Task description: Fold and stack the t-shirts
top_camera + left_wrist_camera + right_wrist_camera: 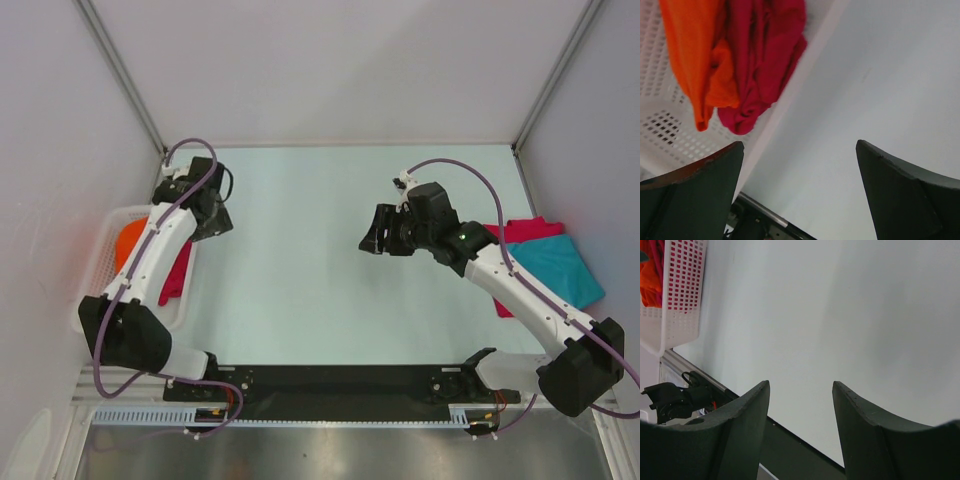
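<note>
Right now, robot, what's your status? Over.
Left hand open beside basket, right hand open mid-table. Orange t-shirt and crimson t-shirt in basket; teal t-shirt atop second crimson t-shirt, right side. Nothing in the way.

The orange t-shirt [687, 55] is a plain bright orange, the crimson t-shirt [765, 50] a plain deep pink-red. The basket [660, 125] is white, patterned all over with small square holes. The teal t-shirt [558, 268] is plain blue-green, the pink-red t-shirt [528, 230] plain too. The surface [300, 250] is pale mint. The left end effector [800, 150] and right end effector [801, 387] are black, the arms [160, 245] white with black joints, their cables [455, 165] purple
</note>
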Controlling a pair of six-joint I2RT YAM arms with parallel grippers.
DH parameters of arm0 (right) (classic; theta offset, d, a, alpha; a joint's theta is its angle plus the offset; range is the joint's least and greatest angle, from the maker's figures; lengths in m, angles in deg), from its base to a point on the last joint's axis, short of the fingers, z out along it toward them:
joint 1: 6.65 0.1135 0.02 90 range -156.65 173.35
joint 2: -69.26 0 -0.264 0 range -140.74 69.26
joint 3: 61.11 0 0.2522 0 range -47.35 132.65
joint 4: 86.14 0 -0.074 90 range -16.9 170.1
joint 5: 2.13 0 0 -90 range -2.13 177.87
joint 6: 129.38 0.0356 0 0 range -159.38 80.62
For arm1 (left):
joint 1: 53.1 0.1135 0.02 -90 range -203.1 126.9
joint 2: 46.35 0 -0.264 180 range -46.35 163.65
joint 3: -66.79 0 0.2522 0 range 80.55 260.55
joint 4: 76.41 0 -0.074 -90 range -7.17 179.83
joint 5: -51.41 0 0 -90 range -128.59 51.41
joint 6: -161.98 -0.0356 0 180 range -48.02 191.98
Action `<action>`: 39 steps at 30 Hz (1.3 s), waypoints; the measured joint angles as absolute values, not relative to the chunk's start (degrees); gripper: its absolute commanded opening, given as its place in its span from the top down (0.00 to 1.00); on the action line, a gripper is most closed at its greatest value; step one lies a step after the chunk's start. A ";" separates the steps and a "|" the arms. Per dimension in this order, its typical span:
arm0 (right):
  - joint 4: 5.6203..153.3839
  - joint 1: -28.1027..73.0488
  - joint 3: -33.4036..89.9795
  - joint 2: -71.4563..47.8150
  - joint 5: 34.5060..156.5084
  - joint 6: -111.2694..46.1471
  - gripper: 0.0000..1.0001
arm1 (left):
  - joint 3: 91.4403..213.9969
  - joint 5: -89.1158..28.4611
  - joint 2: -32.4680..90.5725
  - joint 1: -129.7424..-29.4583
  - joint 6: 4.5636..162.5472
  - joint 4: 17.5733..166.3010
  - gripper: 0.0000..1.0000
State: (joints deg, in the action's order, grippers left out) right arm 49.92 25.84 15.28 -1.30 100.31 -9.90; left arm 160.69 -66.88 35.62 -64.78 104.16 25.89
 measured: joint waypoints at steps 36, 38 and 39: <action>47.59 26.27 15.81 -2.88 100.36 -11.76 0.42 | 146.09 -76.94 32.71 -45.16 99.83 27.42 0.00; 47.52 26.27 15.81 -2.90 100.36 -12.07 0.42 | 146.02 -76.22 32.76 -44.17 99.64 28.25 0.00; 47.48 26.27 15.81 -2.90 100.36 -12.15 0.42 | 146.02 -75.36 32.84 -43.69 99.29 28.86 0.00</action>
